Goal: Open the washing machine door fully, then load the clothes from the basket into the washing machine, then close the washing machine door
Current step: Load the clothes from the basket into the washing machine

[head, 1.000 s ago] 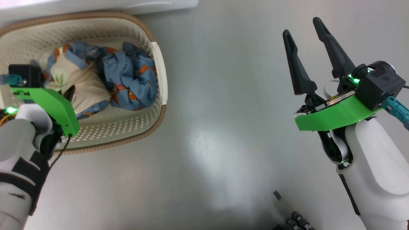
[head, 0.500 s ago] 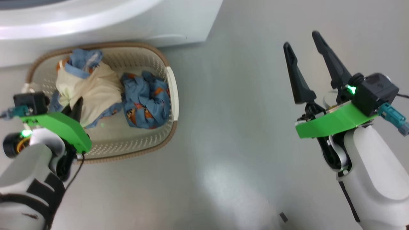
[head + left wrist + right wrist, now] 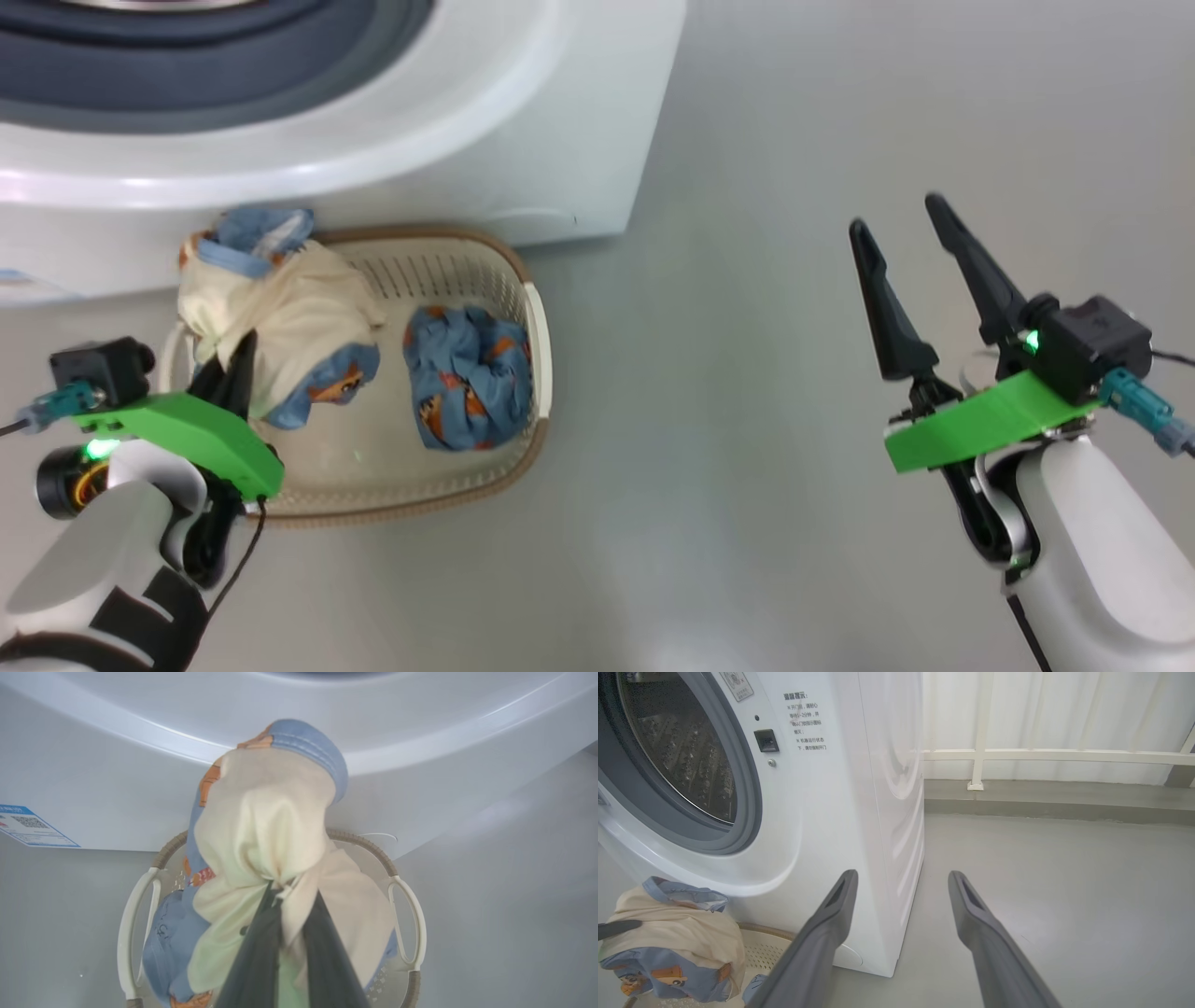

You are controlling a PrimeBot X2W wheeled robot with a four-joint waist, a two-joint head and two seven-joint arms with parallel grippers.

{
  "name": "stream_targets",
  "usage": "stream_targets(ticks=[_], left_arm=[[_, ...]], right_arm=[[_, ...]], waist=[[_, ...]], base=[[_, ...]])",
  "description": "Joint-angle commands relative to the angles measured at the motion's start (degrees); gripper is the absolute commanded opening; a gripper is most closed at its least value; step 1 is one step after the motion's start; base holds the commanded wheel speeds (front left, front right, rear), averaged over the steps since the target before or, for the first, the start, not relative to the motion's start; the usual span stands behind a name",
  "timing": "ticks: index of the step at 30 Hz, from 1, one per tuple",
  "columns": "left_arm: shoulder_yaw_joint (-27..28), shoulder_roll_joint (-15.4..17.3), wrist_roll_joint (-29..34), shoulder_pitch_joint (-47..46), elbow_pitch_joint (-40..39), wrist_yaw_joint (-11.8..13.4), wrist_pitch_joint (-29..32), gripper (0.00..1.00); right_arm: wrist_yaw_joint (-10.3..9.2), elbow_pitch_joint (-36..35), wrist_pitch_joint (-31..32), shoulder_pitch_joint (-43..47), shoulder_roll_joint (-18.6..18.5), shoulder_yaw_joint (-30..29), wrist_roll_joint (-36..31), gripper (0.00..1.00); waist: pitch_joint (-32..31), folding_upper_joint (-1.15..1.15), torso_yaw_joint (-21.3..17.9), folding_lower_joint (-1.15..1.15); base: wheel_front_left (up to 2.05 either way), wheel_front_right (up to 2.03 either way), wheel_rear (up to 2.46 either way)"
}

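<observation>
The cream basket stands on the floor against the front of the white washing machine. My left gripper is shut on a cream and light blue bundle of clothes, held up above the basket's left half. In the left wrist view the bundle hangs over my fingertips, with the basket's handle below. Another blue garment lies in the basket's right half. My right gripper is open over bare floor. The steel drum is uncovered. The washing machine door is out of view.
A blue label sits low on the machine's front. A white railing and pale curtain stand behind a low step right of the machine. Grey floor spreads between the basket and my right arm.
My left gripper has risen out of the basket with the cream and blue bundle, leaving one blue garment behind. The head camera has tilted up, bringing the machine into view.
</observation>
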Motion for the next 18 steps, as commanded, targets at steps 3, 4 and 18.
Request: stream_targets(ticks=[3,4,18], left_arm=[[6.4,2.9,3.9,2.5,-4.1,0.0,-0.8,0.00],[8.3,2.8,5.4,3.6,-5.3,0.0,-0.8,0.00],[33.6,-1.8,28.6,22.3,-24.9,0.1,-0.8,0.00]], right_arm=[[0.25,-0.8,-0.4,2.7,-0.8,0.5,0.9,1.00],[0.25,-0.7,-0.4,3.3,-0.9,0.4,1.0,1.00],[0.25,0.7,-0.4,9.0,-2.0,-0.3,2.3,1.00]], waist=[[-5.3,0.00,1.3,0.00],[-6.1,0.00,1.5,0.00],[-15.6,0.00,1.7,0.00]], base=[[0.00,0.00,0.00],[0.00,0.00,0.00],[0.00,0.00,0.00]])
